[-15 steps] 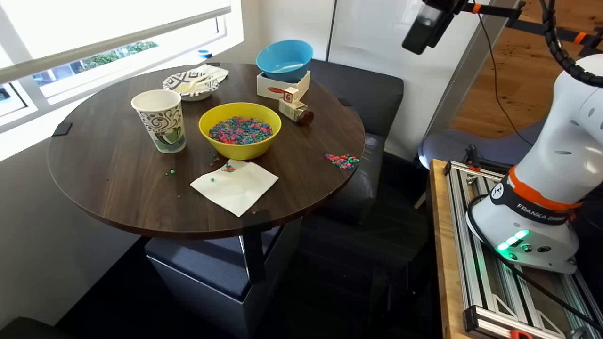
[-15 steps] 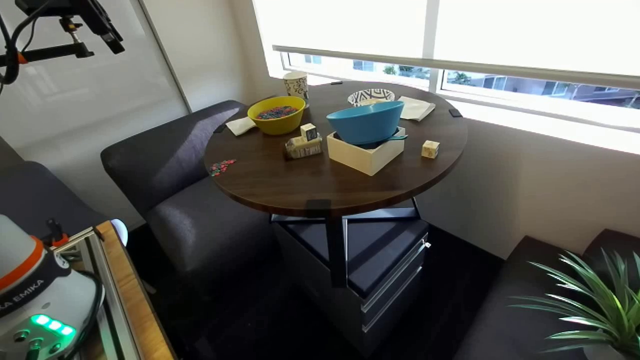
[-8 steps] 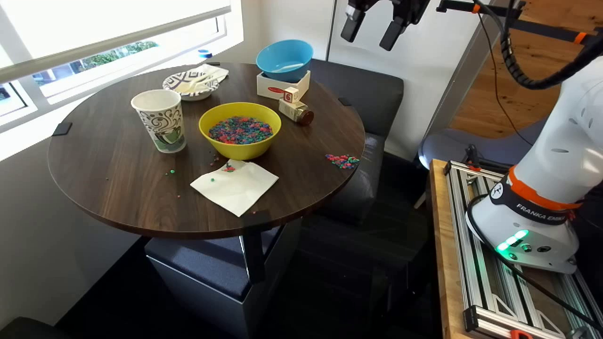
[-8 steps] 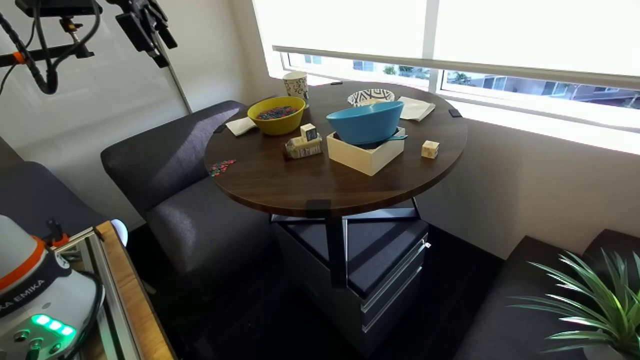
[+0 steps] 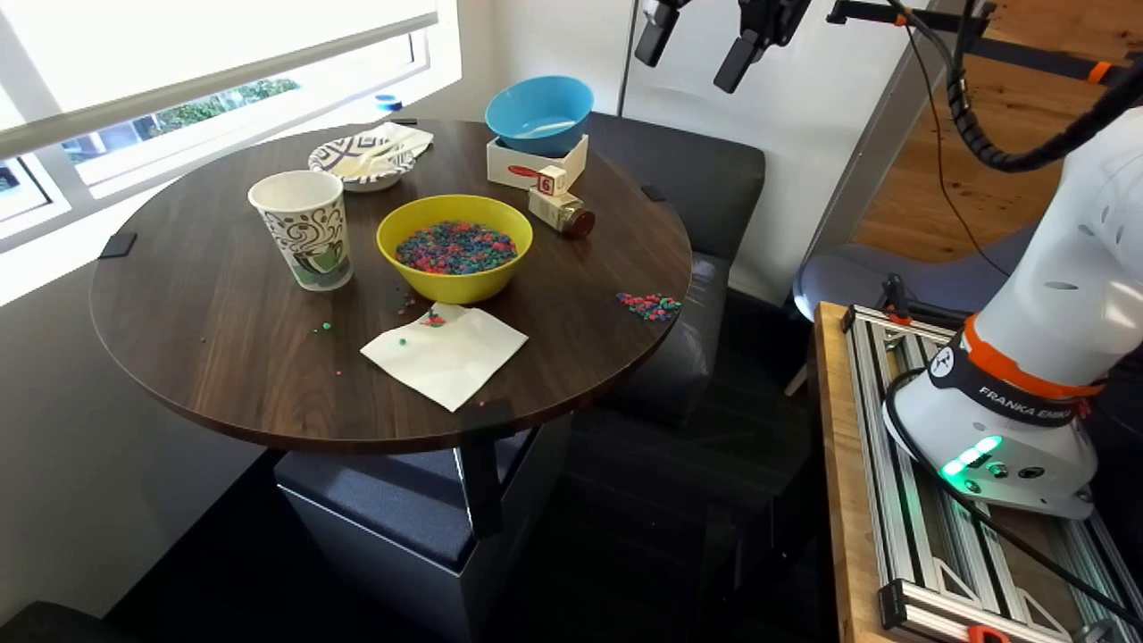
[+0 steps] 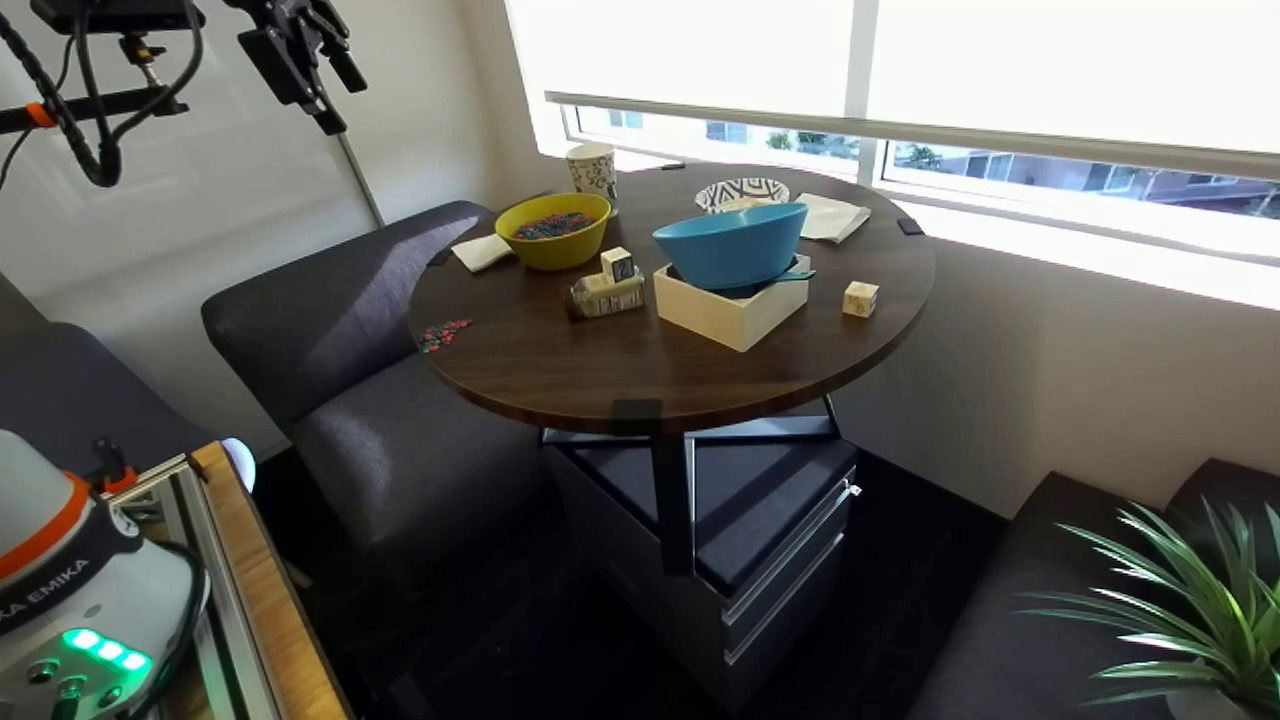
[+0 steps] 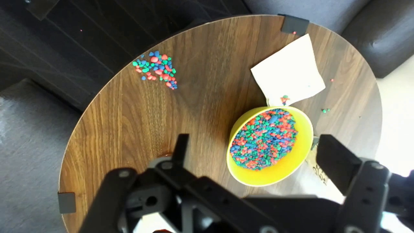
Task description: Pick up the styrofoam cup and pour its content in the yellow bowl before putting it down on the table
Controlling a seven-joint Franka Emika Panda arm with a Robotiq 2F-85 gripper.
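The styrofoam cup (image 5: 308,232) stands upright on the dark brown table (image 5: 223,357) beside the yellow bowl (image 5: 455,288). Its contents cannot be seen. Both also show in an exterior view, the cup (image 6: 594,176) behind the bowl (image 6: 560,256). The bowl holds small coloured pieces. My gripper (image 5: 690,70) is open and empty, high above the table, apart from everything. In the wrist view, the bowl (image 7: 275,173) appears between the fingers of the gripper (image 7: 254,139). The cup (image 7: 318,168) is mostly hidden behind the right-hand finger there.
A blue bowl (image 5: 540,112) sits on a box (image 5: 536,165). In front lie a bottle (image 5: 561,212) and a block (image 5: 551,181). A patterned dish (image 5: 362,161) is farther back. A napkin (image 5: 446,357) and spilled pieces (image 5: 649,306) lie near the table's edge.
My gripper has swung in toward the table and turned, so both spread fingers now show. In the last half second it has moved only slightly. The objects on the table have not moved.
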